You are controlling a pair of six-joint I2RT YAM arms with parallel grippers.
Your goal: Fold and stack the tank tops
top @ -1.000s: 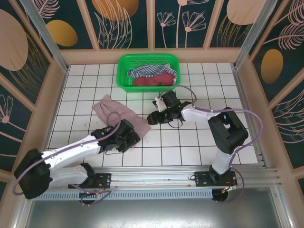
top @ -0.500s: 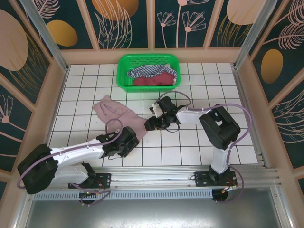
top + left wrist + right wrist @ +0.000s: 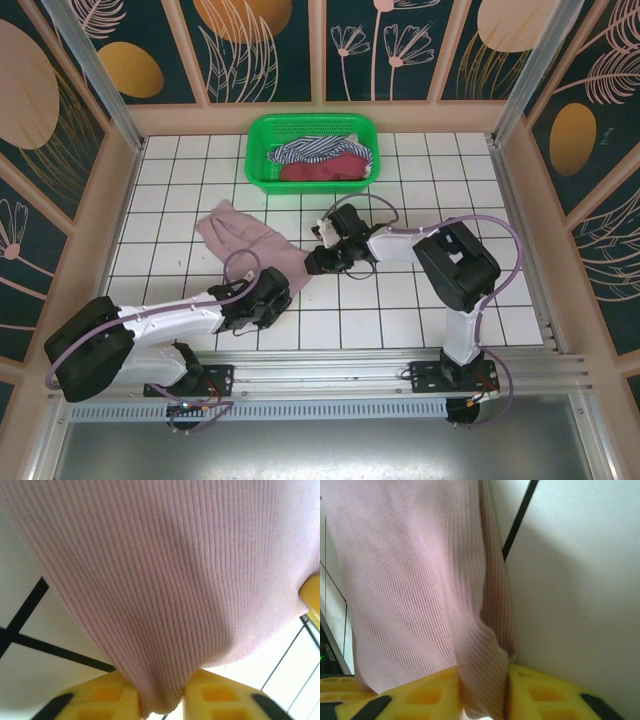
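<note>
Top external view: the pink tank top (image 3: 248,238) lies on the white tiled table (image 3: 420,190), left of centre, with its long axis running from the upper left of the frame down to the lower right. Both grippers are at its lower-right end, the left gripper (image 3: 268,296) at the lower corner and the right gripper (image 3: 315,260) just up and to the right at the other corner. In each wrist view the yellow jaws are pressed together on a pinch of ribbed pink cloth, so each arm is clamped on that top's edge. All the loose cloth stretches away from the two grips toward the upper left. A fold would therefore likely carry the held end that way, over the garment's body, with both arms travelling along its length. The striped tank top (image 3: 305,150) and maroon tank top (image 3: 320,170) lie in the green basket (image 3: 258,150) at top centre, close together.
</note>
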